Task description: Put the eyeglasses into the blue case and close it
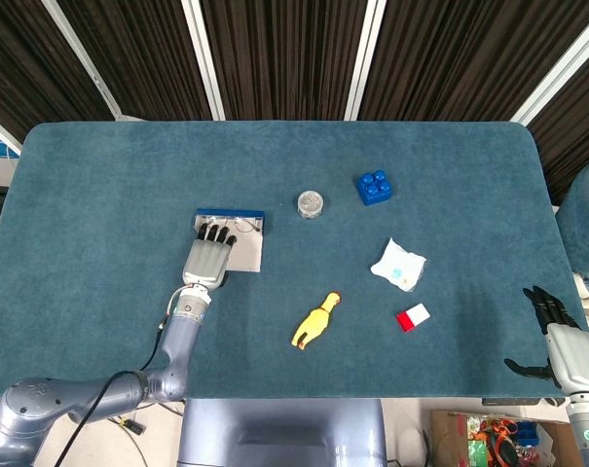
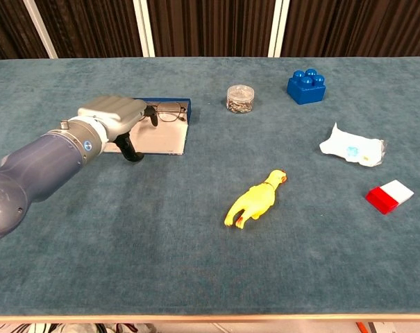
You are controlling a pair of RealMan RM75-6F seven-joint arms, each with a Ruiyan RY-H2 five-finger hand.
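The blue case [image 1: 231,212] lies open left of the table's centre, showing its pale lining [image 2: 164,142] and blue far rim. The thin-framed eyeglasses [image 2: 169,112] sit inside along that far rim, seen also in the head view as eyeglasses [image 1: 245,229]. My left hand [image 1: 204,259] lies flat over the case's left half, palm down. Its fingers reach to the left end of the glasses, and the thumb hangs toward the front edge; this left hand [image 2: 111,111] grips nothing that I can see. My right hand [image 1: 557,336] rests open off the table's near right corner.
A yellow rubber chicken [image 1: 315,319] lies near the front centre. A clear jar [image 1: 311,203] and a blue block [image 1: 374,187] stand farther back. A white packet [image 1: 398,265] and a red-and-white block [image 1: 412,317] lie at the right.
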